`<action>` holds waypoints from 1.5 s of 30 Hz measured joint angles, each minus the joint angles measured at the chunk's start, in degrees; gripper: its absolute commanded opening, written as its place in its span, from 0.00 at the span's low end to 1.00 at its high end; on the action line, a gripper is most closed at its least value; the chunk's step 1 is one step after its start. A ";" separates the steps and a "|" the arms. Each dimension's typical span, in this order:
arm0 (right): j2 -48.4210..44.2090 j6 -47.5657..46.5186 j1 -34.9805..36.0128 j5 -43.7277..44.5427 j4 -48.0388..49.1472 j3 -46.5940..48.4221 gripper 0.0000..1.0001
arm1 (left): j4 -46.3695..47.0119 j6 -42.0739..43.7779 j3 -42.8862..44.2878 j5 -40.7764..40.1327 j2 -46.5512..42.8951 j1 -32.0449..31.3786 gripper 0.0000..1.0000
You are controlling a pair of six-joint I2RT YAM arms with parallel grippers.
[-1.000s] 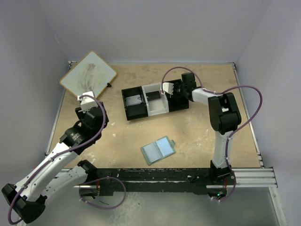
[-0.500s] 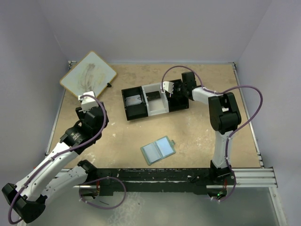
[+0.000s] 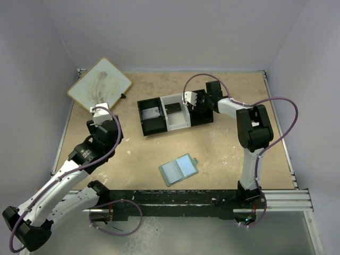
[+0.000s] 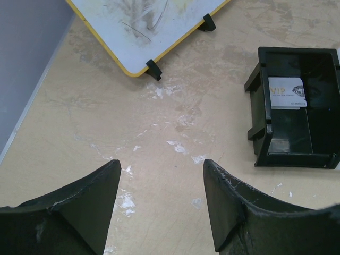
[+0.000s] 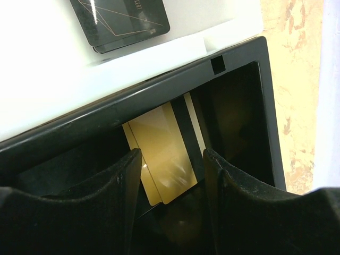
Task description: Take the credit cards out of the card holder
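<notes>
The card holder lies open and flat on the table near the front, its pale-blue panels up, with neither gripper near it. My right gripper is open inside the right black compartment of the tray. Gold credit cards lie loose on that compartment's floor between its fingers. A dark card rests in the white middle compartment, and a pale card in the left black one. My left gripper hovers open and empty over bare table, left of the tray.
The three-compartment tray sits at mid-table. A yellow-rimmed whiteboard stands propped at the back left corner, just beyond the left gripper. Walls enclose the table on three sides.
The right gripper's jaws have spread wider over the tray's right compartment. The left arm and the card holder have not moved.
</notes>
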 measured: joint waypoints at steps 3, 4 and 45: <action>-0.15 0.59 0.00 0.00 -0.55 0.00 0.54 | 0.04 0.50 0.00 0.28 0.61 0.00 0.62; -0.24 0.76 0.00 0.00 -0.83 0.02 0.54 | 0.07 0.55 0.02 0.33 0.68 0.00 0.62; -60.22 93.26 11.85 7.39 17.31 -47.39 0.90 | 0.20 0.37 0.00 -0.94 -2.95 0.00 0.70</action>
